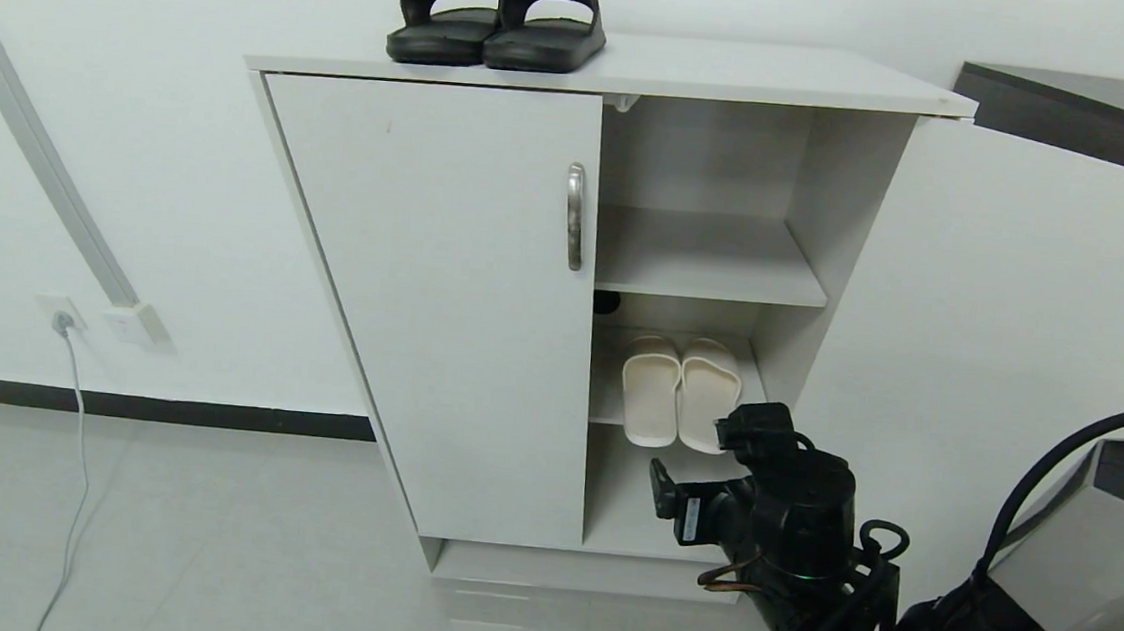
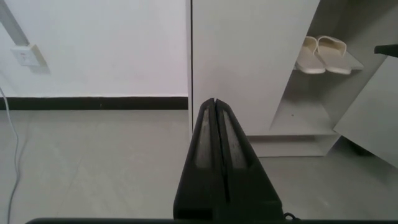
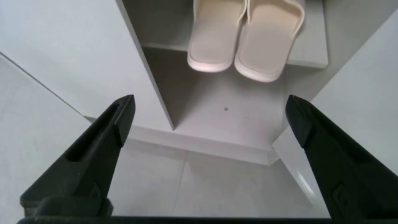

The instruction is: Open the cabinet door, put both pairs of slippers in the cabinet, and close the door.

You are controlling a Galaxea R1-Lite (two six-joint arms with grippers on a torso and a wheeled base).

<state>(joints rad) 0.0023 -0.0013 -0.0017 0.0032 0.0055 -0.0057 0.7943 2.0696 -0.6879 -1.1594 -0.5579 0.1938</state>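
My right hand [image 3: 209, 104] spread wide before the cabinet [image 1: 792, 73], white slippers [image 1: 681, 390] shelved inside, black slippers [image 1: 500, 20] on top, left door [image 1: 423, 295] closed, left hand [image 2: 215, 109] pinched together

Looks like a home entryway, or a room set up as one: a white shoe cabinet [image 1: 423, 295] against a plain white wall [image 1: 140, 72], black slippers [image 1: 498, 20] on top, cream slippers [image 1: 681, 390] on a shelf [image 1: 607, 384] inside, pale floor tiles [image 1: 154, 524], dark skirting [image 1: 143, 408], and a wall socket [image 1: 60, 316] with a cord [image 1: 76, 438] plugged in.
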